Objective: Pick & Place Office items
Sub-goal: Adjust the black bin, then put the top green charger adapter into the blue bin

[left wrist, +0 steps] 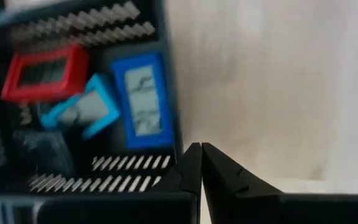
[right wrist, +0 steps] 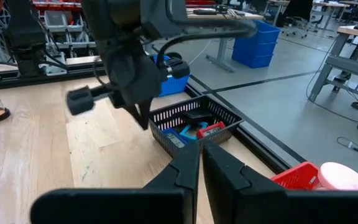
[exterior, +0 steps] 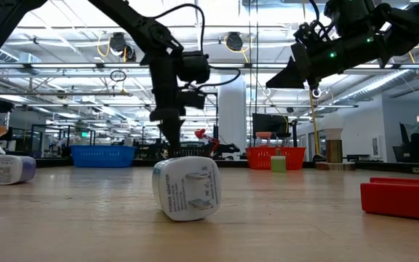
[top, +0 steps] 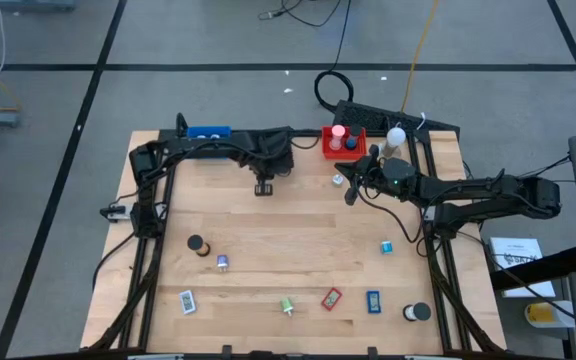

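Hanging at the table's far edge, the left gripper (top: 264, 187) has its fingers (left wrist: 191, 168) pressed together on nothing, just beside the black tray (left wrist: 166, 37). Inside that tray: a red flat item (left wrist: 42, 71), a teal one (left wrist: 82, 112) and a blue one (left wrist: 140, 99), lying close together. The blue tray (top: 208, 133) sits behind the left arm.

Right gripper (top: 349, 196) is raised off the wood near the red tray (top: 330, 148), jaws also closed and empty; a pink cylinder (top: 339, 132) stands in that tray, with the white ball-topped stand (top: 396, 136) beside it.

Loose office items are scattered over the near half of the table (top: 268, 240): black cylinder (top: 196, 243), purple cylinder (top: 222, 262), white rectangle (top: 187, 300), green item (top: 287, 306), red rectangle (top: 331, 298), blue rectangle (top: 374, 301), black round item (top: 418, 312), small teal piece (top: 387, 246).
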Motion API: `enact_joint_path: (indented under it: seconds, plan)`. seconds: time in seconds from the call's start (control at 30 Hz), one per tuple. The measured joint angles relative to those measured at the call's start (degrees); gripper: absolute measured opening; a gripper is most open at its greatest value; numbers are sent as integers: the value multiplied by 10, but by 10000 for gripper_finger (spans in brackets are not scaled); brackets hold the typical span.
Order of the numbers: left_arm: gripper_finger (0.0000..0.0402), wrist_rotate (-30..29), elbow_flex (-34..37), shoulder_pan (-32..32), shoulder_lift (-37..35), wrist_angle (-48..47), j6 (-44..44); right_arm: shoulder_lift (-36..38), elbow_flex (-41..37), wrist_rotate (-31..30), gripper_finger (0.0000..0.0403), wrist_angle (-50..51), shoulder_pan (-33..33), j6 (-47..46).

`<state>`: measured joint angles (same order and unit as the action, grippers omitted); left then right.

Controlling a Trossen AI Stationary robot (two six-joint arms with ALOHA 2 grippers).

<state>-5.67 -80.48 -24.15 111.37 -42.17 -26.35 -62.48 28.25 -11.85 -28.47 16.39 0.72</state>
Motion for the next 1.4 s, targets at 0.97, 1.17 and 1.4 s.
enact_joint_path:
  seconds: [0.97,1.17,1.4]
  plan:
    - [10,106,210,22,-162,339,83,0,0,0,16,0,0,0]
    - [4,98,398,69,-283,602,140,0,0,0,16,0,0,0]
    - [26,97,548,122,-354,812,190,0,0,0,16,0,0,0]
